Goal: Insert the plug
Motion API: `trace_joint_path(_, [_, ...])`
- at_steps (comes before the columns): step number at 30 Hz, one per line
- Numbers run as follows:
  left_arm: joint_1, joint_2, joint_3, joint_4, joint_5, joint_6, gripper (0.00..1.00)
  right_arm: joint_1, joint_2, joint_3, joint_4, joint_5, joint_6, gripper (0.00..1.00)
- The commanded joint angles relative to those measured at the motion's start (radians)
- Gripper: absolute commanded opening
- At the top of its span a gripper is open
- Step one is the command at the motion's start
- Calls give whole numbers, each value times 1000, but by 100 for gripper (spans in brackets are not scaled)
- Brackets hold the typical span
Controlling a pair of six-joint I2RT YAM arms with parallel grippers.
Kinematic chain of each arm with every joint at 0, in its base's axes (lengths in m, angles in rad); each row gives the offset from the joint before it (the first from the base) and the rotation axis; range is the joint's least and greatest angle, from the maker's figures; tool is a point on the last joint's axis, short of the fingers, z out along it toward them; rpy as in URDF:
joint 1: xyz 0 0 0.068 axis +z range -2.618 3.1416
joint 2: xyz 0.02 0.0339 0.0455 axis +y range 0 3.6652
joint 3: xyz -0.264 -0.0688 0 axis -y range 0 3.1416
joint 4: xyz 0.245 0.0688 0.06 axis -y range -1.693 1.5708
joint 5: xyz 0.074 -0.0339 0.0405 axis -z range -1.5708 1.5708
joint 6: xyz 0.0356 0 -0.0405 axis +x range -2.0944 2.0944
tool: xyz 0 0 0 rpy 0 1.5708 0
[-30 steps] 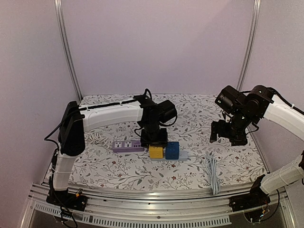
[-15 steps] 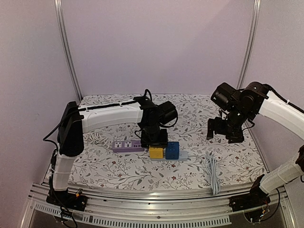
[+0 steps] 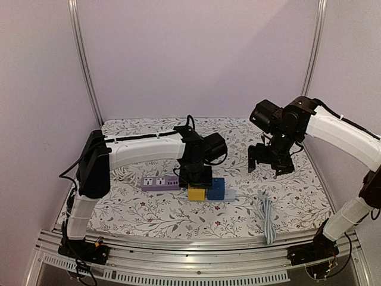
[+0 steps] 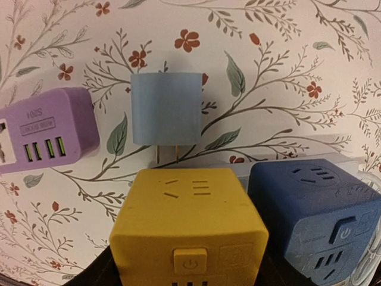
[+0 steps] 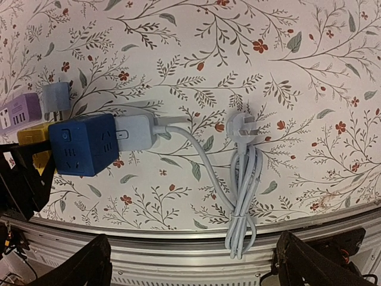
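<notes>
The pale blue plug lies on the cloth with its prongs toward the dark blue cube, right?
Not quite. In the left wrist view the pale blue plug lies on the cloth with its prongs pointing at the yellow cube, not the dark blue cube.

In the top view the left gripper [image 3: 195,180] sits under its own wrist, so we can't tell how its jaws stand. Its wrist view gives only dark slivers at the bottom edge. The yellow cube [image 4: 189,232] is cut off at the base there and hides the prong tips of the pale blue plug [image 4: 166,108]; touching or apart, we can't tell. The purple strip [image 4: 44,128] runs off the left edge, its label unreadable. The blue cube [image 4: 315,214] is clipped at the right corner. In the right wrist view it covers only part of the yellow cube.
</notes>
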Motion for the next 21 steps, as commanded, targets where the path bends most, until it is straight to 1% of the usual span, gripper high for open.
trace_joint_path(1, [-16, 143, -101, -78, 110, 86, 0, -2, 55, 76, -80, 20, -47, 95])
trace_joint_path(3, [3, 121, -148, -54, 119, 73, 0, -3, 74, 91, -68, 16, -49, 95])
trace_joint_path(5, [21, 103, -164, -40, 121, 69, 0, -3, 87, 99, -55, -2, -49, 95])
trace_joint_path(7, [33, 98, -157, -30, 128, 67, 0, -3, 93, 99, -46, -8, -49, 95])
trace_joint_path(10, [39, 110, -140, -5, 174, 78, 0, -2, 97, 98, -38, -2, -57, 95])
trace_joint_path(18, [37, 114, -126, -3, 189, 93, 0, -3, 113, 101, -35, -3, -91, 95])
trace_joint_path(19, [37, 107, -127, -1, 192, 97, 2, -3, 113, 99, -35, -4, -92, 95])
trace_joint_path(21, [36, 92, -127, 5, 192, 109, 15, -4, 112, 100, -33, -5, -97, 95])
